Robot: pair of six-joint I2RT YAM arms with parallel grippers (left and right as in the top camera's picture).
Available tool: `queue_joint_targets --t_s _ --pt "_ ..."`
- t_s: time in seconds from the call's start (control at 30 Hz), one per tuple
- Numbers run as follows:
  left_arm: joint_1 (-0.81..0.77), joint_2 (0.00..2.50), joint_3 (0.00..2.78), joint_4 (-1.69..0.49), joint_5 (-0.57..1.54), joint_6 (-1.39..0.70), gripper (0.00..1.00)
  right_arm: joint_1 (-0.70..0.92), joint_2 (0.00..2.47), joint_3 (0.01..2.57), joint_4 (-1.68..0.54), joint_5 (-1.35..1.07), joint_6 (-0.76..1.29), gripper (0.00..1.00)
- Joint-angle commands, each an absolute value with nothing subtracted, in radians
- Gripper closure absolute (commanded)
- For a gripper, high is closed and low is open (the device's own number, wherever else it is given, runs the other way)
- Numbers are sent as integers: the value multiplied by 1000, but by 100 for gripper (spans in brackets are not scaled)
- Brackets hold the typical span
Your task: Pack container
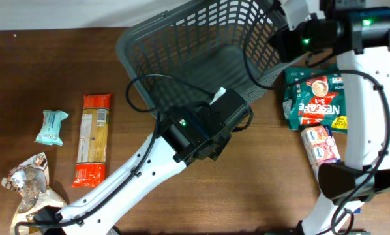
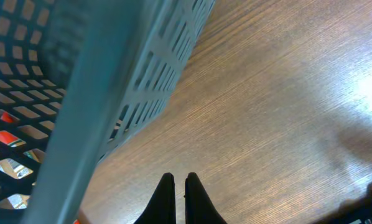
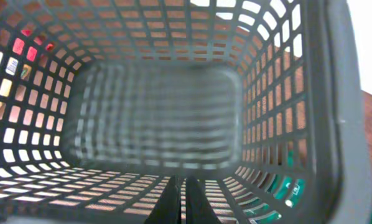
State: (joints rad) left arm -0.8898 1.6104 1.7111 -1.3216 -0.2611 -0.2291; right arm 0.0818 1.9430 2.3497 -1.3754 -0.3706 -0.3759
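The brown wood-grain table carries the large dark grey plastic basket, rectangular with rounded corners, lattice walls and a thick rim, at its far middle. The left gripper hangs just outside the basket's near wall, jaws pressed together on nothing. The right gripper is closed too and points into the basket; whether it nips the lattice I cannot tell. A glossy green coffee bag lies beside the basket's right corner. A long orange pasta packet lies to its left.

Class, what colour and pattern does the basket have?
The basket is dark grey, with slotted lattice sides; best in the overhead view.
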Motion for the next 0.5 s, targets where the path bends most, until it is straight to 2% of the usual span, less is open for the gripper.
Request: queue_joint_targets --t_s 0.0,0.47 --pt "-886 1612 1708 -1317 -239 -244 98 78 1987 2361 -1373 -344 -389 96" --pt "-886 1654 1700 -1318 -251 -254 98 77 2049 2361 -1369 -343 -389 96"
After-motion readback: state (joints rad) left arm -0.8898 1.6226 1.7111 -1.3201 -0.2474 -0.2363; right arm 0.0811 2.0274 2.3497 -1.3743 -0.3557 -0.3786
